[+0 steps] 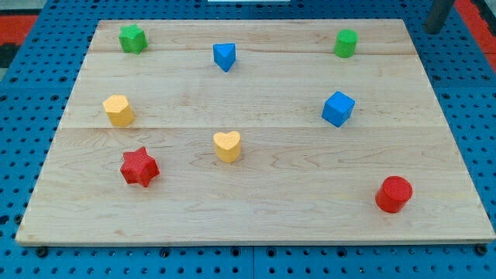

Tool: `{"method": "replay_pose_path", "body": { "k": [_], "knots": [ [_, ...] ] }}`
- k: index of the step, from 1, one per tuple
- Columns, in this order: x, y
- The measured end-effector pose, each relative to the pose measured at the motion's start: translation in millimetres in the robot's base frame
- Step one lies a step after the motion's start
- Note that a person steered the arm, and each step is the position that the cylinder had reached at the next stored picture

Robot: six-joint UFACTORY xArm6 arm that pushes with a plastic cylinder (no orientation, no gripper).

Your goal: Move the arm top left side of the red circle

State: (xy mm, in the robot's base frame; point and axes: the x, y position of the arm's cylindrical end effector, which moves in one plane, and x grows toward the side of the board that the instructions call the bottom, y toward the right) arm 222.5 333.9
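Observation:
The red circle block [394,194] stands near the board's bottom right corner. My tip [433,29] shows at the view's top right, just past the board's top right corner, far above the red circle and a little to its right. It touches no block. The nearest blocks to the tip are the green cylinder-like block [346,43] to its left and the blue cube [338,108] below and to its left.
On the wooden board [256,209] there are also a green star [132,38] at top left, a blue triangular block [224,56], a yellow hexagon block [118,110], a yellow heart [227,146] and a red star [139,167]. Blue pegboard surrounds the board.

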Motion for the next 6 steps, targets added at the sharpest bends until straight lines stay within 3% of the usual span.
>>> {"method": "replay_pose_path", "body": {
  "k": [2,3,4,5,6],
  "knots": [
    [10,-26],
    [45,-82],
    [109,-74],
    [212,-74],
    [288,-123]
  ]
}}
